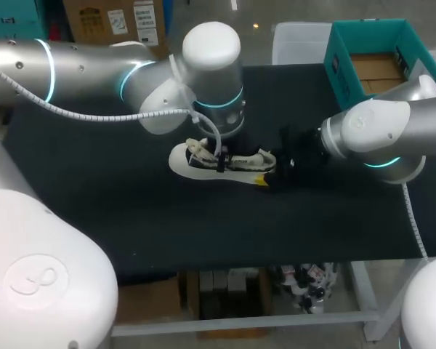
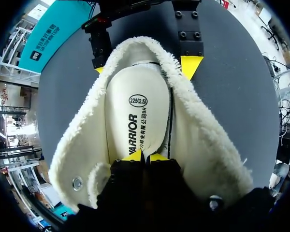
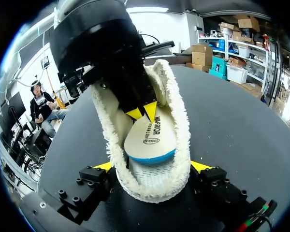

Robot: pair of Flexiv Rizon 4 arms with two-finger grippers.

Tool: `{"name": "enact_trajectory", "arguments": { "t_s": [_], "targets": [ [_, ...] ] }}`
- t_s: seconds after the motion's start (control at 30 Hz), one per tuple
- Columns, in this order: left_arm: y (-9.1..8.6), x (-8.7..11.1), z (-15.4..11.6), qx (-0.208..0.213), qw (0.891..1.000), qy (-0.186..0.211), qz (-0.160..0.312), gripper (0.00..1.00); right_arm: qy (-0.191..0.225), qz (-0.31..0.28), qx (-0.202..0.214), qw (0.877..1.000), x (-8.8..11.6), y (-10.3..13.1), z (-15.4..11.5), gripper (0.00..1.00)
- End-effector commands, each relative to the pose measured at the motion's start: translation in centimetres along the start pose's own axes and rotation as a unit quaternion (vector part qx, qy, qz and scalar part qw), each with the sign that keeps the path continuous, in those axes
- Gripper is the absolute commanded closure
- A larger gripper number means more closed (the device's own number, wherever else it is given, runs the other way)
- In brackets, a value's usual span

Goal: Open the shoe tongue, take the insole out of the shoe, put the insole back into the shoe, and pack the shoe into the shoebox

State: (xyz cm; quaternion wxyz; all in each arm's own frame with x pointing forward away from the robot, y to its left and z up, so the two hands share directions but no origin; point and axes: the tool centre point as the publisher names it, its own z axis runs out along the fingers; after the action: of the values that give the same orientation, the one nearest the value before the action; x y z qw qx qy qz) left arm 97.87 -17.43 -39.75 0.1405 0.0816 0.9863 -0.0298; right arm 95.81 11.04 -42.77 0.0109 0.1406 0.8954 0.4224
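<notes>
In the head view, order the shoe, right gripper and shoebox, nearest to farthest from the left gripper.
1. Shoe, directly under the left gripper, which pinches its insole.
2. Right gripper, clamping the shoe's heel end.
3. Shoebox, at the table's far right corner.

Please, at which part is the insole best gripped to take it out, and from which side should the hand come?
Probably pinch the insole across its thin edge, coming from above through the open top of the shoe. It is a flat sheet with fleece walls on both sides, so only the top is free. The left hand pinches it so; the right hand clamps the shoe.
</notes>
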Motion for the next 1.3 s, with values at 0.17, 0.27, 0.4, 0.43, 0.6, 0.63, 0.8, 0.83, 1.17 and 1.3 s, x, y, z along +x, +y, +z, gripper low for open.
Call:
{"name": "enact_trajectory", "arguments": {
  "t_s": [0.17, 0.27, 0.4, 0.43, 0.6, 0.63, 0.8, 0.83, 1.17, 1.3],
  "targets": [
    [-1.0, -1.3, 1.0, 0.020, 0.999, -0.024, -0.009, 1.00, 0.005, -0.002, -0.002, 1.000, 0.2, -0.3, 0.2, 1.00],
    [-1.4, -2.0, -0.1, 0.031, 0.999, -0.028, -0.015, 1.00, 0.005, -0.002, -0.002, 1.000, 0.2, -0.3, 0.2, 1.00],
    [-1.7, -2.7, -1.2, 0.044, 0.998, -0.026, -0.020, 1.00, 0.005, -0.002, -0.002, 1.000, 0.2, -0.3, 0.2, 1.00],
    [-1.8, -2.9, -1.4, 0.046, 0.998, -0.025, -0.021, 1.00, 0.005, -0.002, -0.002, 1.000, 0.2, -0.3, 0.2, 1.00],
    [-1.9, -3.5, -2.4, 0.054, 0.998, -0.016, -0.021, 1.00, 0.005, -0.002, -0.002, 1.000, 0.2, -0.3, 0.2, 1.00],
    [-1.9, -3.6, -2.6, 0.056, 0.998, -0.016, -0.021, 1.00, 0.005, -0.002, -0.002, 1.000, 0.2, -0.3, 0.2, 1.00],
    [-1.9, -4.1, -4.3, 0.070, 0.997, -0.017, -0.021, 1.00, 0.005, -0.002, -0.002, 1.000, 0.2, -0.3, 0.2, 1.00],
    [-1.9, -4.2, -4.5, 0.073, 0.997, -0.015, -0.021, 1.00, 0.005, -0.002, -0.002, 1.000, 0.2, -0.3, 0.2, 1.00],
    [-2.1, -4.3, -6.1, 0.127, 0.991, 0.023, -0.026, 1.00, 0.005, -0.002, -0.002, 1.000, 0.2, -0.3, 0.2, 1.00],
    [-2.2, -4.0, -6.8, 0.153, 0.987, 0.039, -0.020, 1.00, 0.005, -0.002, -0.002, 1.000, 0.2, -0.3, 0.2, 1.00]
  ]
}}
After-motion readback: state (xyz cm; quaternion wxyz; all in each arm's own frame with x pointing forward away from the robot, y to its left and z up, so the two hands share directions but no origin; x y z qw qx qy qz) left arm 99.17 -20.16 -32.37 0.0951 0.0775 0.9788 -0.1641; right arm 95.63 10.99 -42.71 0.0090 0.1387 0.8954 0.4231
